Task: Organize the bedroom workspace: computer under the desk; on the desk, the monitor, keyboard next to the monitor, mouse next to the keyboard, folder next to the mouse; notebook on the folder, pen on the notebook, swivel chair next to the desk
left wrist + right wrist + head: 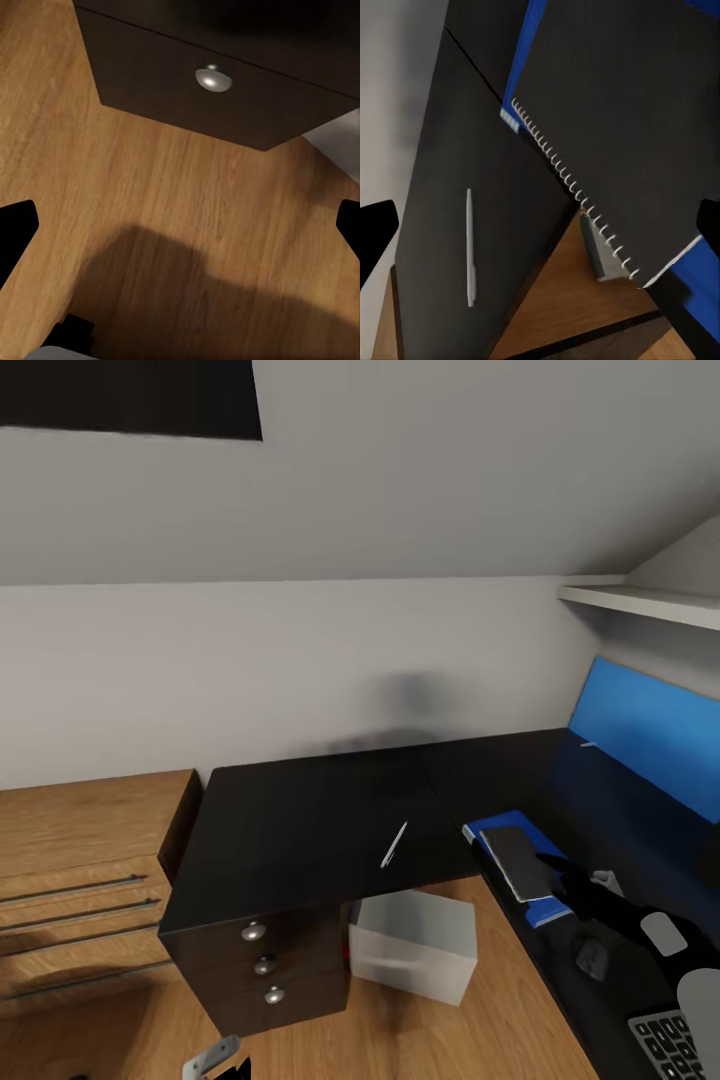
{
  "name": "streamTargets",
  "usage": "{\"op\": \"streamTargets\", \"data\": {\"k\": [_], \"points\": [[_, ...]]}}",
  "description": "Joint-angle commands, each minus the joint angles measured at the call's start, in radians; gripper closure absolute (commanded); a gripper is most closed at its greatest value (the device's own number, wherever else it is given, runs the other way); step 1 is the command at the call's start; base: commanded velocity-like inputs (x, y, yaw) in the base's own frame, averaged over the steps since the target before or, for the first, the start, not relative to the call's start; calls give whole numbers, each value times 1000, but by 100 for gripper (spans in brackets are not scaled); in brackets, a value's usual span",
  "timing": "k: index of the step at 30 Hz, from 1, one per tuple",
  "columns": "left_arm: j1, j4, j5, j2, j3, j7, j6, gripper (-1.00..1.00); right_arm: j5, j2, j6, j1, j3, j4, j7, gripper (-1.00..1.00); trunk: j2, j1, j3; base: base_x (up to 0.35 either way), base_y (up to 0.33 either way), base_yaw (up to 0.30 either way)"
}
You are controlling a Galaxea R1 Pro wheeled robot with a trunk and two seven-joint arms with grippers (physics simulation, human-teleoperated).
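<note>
The glossy black desk (300, 830) carries the thin white pen (394, 844) near its inner corner. To the right, the dark grey notebook (518, 860) lies on the blue folder (545, 910). My right gripper (562, 878) hovers open just above the notebook's near end. In the right wrist view the spiral-bound notebook (622, 112) and the pen (470, 247) lie ahead. The mouse (591, 957) and the keyboard (668, 1045) sit nearer on the desk. The light-grey computer (415, 943) stands on the floor under the desk. My left gripper (180, 225) hangs open over the floor by the drawer unit (213, 79). The monitor and swivel chair are out of view.
A light-wood drawer chest (80, 860) stands to the left of the desk. A blue upright panel (640, 730) leans along the right wall under a white shelf (640, 602). Wooden floor (440, 1040) lies open in front of the drawer unit.
</note>
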Motion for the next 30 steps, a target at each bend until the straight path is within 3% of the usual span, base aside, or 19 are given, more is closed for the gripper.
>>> {"op": "streamTargets", "data": {"k": [1, 15, 30], "points": [[-1, 0, 8, -1, 2, 0, -2, -100, -2, 0, 7, -1, -6, 0, 1, -100, -1, 0, -1, -21, 0, 0], [-1, 0, 8, -1, 2, 0, -2, -100, -2, 0, 7, 0, -6, 0, 1, -100, -1, 0, -1, -5, 0, 20], [-1, 0, 8, -1, 2, 0, -2, -100, -2, 0, 7, -1, -5, -2, 1, -100, -1, 0, -1, 0, 0, 211]]}}
